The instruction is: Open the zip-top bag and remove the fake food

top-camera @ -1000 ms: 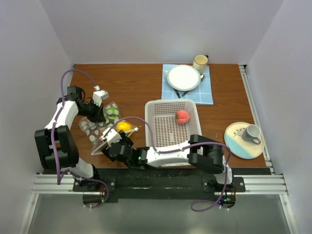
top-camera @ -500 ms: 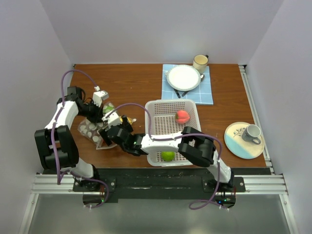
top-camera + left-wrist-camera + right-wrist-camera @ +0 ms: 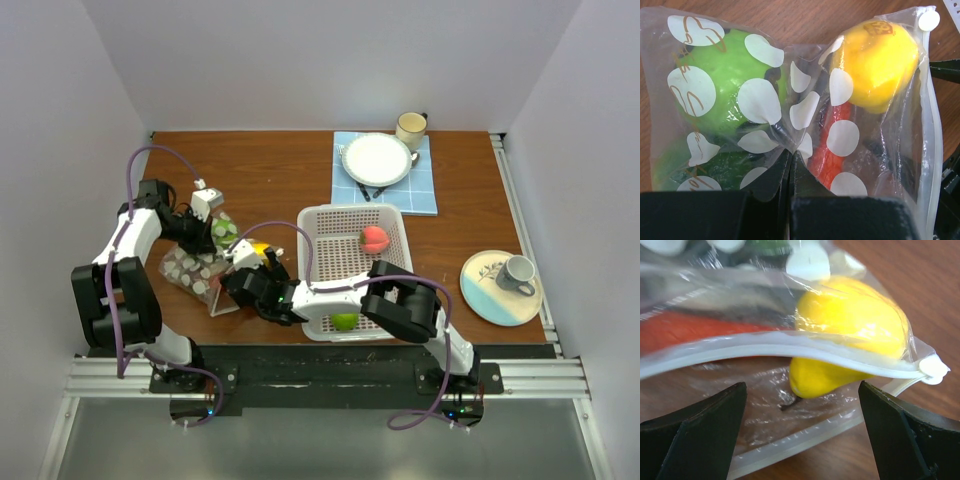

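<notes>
The zip-top bag (image 3: 190, 268), clear with white dots, lies at the left of the table. My left gripper (image 3: 212, 228) is shut on a fold of the bag (image 3: 790, 150). Inside it I see a green piece (image 3: 722, 95), a yellow pear (image 3: 875, 60) and an orange carrot (image 3: 830, 150). My right gripper (image 3: 243, 268) is open at the bag's mouth (image 3: 800, 415), which gapes. The pear (image 3: 850, 330) sits just beyond its fingertips, and the carrot (image 3: 695, 327) lies to the left. A pink peach (image 3: 374, 238) and a green apple (image 3: 345, 320) lie in the basket.
The white perforated basket (image 3: 352, 210) stands right of the bag. A white plate (image 3: 377, 158) on a blue cloth and a mug (image 3: 411, 127) are at the back. A plate with a grey cup (image 3: 516, 272) is at the right edge.
My right gripper has moved from the bag's near corner up to its mouth by the pear. The green apple now shows in the basket. My left gripper still holds the bag.
</notes>
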You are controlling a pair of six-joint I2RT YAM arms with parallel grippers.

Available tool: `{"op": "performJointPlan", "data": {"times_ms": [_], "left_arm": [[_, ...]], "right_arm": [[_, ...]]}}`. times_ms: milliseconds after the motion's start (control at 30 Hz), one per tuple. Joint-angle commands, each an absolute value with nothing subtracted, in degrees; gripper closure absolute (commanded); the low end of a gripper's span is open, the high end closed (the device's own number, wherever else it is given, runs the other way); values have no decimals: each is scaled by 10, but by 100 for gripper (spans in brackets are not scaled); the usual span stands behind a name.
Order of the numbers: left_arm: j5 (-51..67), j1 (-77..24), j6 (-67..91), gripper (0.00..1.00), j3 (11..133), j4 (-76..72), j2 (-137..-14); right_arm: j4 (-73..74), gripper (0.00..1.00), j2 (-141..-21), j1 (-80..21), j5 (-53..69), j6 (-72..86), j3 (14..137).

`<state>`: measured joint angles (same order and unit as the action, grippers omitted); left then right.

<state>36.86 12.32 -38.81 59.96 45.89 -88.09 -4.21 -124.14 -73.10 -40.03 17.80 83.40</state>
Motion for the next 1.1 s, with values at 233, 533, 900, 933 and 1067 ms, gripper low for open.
{"op": "performJointPlan", "data": {"times_ms": [233, 533, 900, 933, 1067], "left_arm": [[376, 124, -406, 100, 601, 466, -873], [375, 124, -414, 100, 599, 472, -872], [366, 124, -428, 100, 591, 472, -869], [366, 124, -428, 100, 591, 472, -869], [368, 124, -428, 100, 590, 471, -872]], "right_arm": [[-33, 1, -1224, -730, -484, 190, 864], [-7, 1, -1274, -709, -562, 237, 945], [50, 3, -1310, -685, -541, 308, 970], [49, 4, -1310, -685, -534, 308, 968], [5, 14, -1302, -685, -509, 300, 939]]}}
